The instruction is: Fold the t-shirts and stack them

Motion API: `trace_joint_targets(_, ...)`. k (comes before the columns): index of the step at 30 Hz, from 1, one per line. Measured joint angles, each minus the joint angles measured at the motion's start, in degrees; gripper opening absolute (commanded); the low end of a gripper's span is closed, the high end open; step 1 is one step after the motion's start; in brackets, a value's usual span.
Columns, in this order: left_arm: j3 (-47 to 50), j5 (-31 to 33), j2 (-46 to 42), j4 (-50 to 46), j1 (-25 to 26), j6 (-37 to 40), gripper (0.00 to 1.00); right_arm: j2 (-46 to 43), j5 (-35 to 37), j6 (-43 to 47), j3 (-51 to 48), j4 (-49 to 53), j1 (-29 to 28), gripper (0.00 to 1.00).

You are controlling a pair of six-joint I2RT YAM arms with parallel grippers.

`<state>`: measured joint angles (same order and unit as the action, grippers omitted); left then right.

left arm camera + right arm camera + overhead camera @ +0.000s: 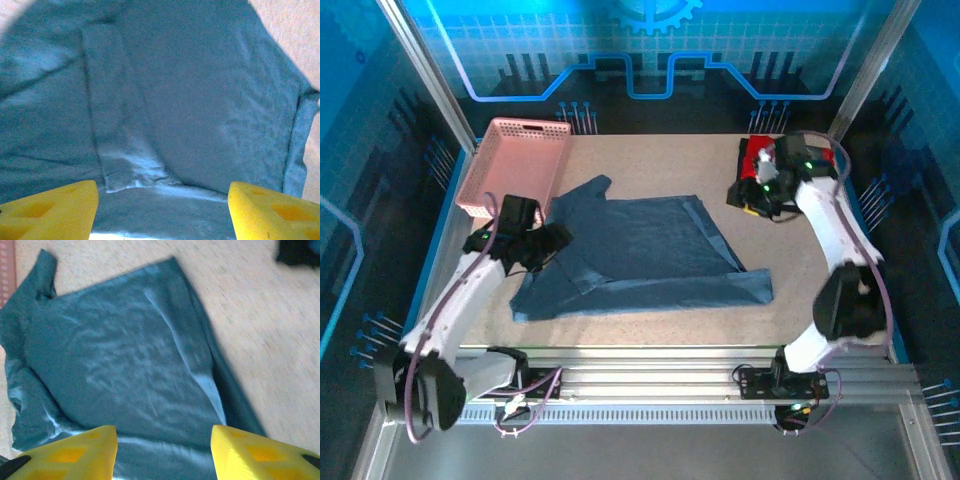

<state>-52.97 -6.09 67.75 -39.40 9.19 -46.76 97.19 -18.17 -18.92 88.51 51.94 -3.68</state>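
Left arm, near-left of the bench (650, 165): left pincer (545, 245) hung well above the left edge of the plain slate-blue cloth t-shirt (640, 250). On the left wrist camera I saw its yellow fingers (55, 210) standing wide apart, with only shirt fabric (190, 100) lying under the gap and nothing held.

The slate-blue t-shirt lay spread mostly flat across the middle of the bench. Its right side was turned over in a narrow band, and one sleeve pointed toward the far-left.

Right arm reached to the far-right. Right pincer (750, 198) hung over bare bench, just beyond the blue shirt's far-right corner. On the right wrist camera its yellow fingers (70, 455) were parted and empty, and the blue shirt (125, 355) lay beyond them.

Just past that pincer, the bunched red and black cloth t-shirt (755, 158) sat near the far-right corner, apart from the blue one. I could not make out a print on it.

Far-left: pink plastic lattice basket (515, 165), close by the blue shirt's sleeve.
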Motion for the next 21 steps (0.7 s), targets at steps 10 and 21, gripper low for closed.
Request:
trace_joint_targets(10, 3.23, -8.63, 6.47, 7.85, 1.38, 1.51, 0.7, 30.12, -1.33, 6.34, 23.41, 1.14, -5.55, 0.51)
trace_joint_targets(21, 8.74, -10.03, 9.18, 8.98, 0.83, 1.7, 0.7, 40.54, 2.16, 6.97, 32.3, 4.0, -6.45, 0.49)
